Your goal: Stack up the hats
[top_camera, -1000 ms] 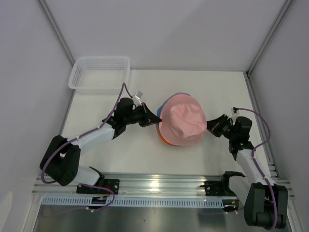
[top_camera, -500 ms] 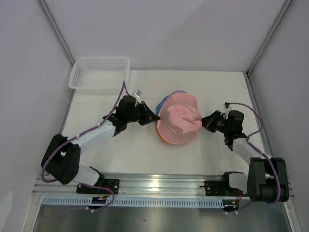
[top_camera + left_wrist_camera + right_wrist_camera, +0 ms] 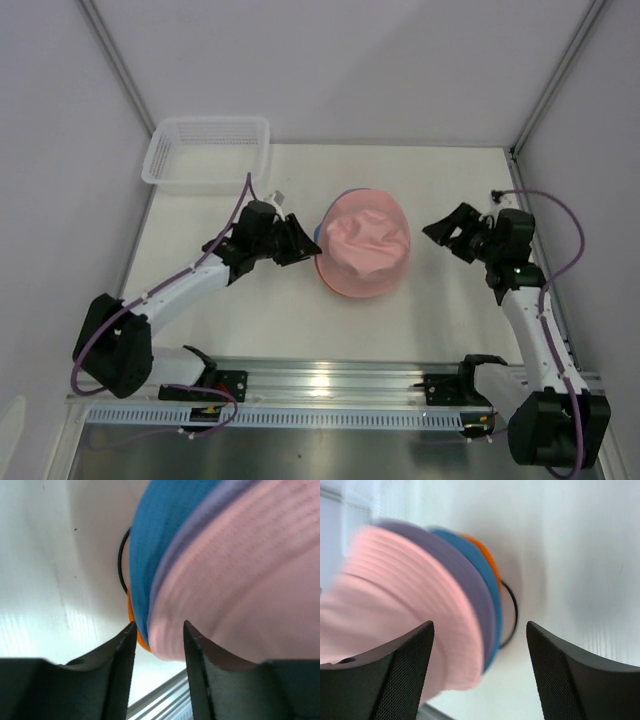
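The hats lie in one stack at the table's middle, with the pale pink hat (image 3: 365,245) on top. In the left wrist view the pink brim (image 3: 240,590) covers the lavender hat (image 3: 186,535), the blue hat (image 3: 155,540) and an orange edge (image 3: 131,611). My left gripper (image 3: 305,248) is open at the stack's left edge. The brim edges reach just between its tips (image 3: 159,630) without being clamped. My right gripper (image 3: 437,235) stands wide open and apart from the stack's right side. Its view shows the pink hat (image 3: 395,590), lavender hat (image 3: 455,575), blue hat (image 3: 492,597) and orange hat (image 3: 487,555).
A thin black wire ring (image 3: 120,565) pokes out under the stack and also shows in the right wrist view (image 3: 514,612). A white mesh basket (image 3: 207,150) stands at the back left corner. The metal rail (image 3: 320,385) runs along the near edge.
Both grippers were shut on the pink hat's brim and have opened. The right arm has drawn back to the right. The pink hat has settled rounder on the stack.
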Motion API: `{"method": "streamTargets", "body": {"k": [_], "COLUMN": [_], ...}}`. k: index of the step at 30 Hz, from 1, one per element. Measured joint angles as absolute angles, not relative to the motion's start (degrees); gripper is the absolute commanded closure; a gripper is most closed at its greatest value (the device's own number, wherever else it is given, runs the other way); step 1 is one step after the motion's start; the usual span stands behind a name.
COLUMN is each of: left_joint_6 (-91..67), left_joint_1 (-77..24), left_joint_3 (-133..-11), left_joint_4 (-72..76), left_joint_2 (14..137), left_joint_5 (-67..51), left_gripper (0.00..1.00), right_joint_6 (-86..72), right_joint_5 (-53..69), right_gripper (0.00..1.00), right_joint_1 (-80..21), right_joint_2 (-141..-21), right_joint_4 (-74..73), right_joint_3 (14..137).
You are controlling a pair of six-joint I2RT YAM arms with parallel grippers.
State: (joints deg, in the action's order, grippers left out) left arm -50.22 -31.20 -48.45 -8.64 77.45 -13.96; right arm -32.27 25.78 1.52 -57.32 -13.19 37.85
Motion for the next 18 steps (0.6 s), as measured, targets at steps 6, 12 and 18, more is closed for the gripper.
{"method": "streamTargets", "body": {"k": [6,12,18], "left_joint_6": [-44.7,-34.2,-27.7], "left_joint_1": [-31.1,-30.7,-23.3], "left_joint_3": [-53.1,-66.2,-71.3], "left_joint_4": [-17.8,-24.4,-24.7], "left_joint_2": [68.9,61.1,52.8], "left_joint_5": [-10.9,-4.3,-3.5], "left_gripper": [0.07,0.01,0.01], "right_joint_6": [-29.4,-27.5,-25.8], "right_joint_5": [26.1,29.2,25.4], "right_gripper": [0.19,0.0,0.0], "right_joint_1": [5.3,5.3,5.4], "right_joint_2": [-53.5,-56.1,-56.2], "right_joint_4": [-17.0,-17.9,-18.7], "right_joint_3": [51.9,58.5,65.1]}}
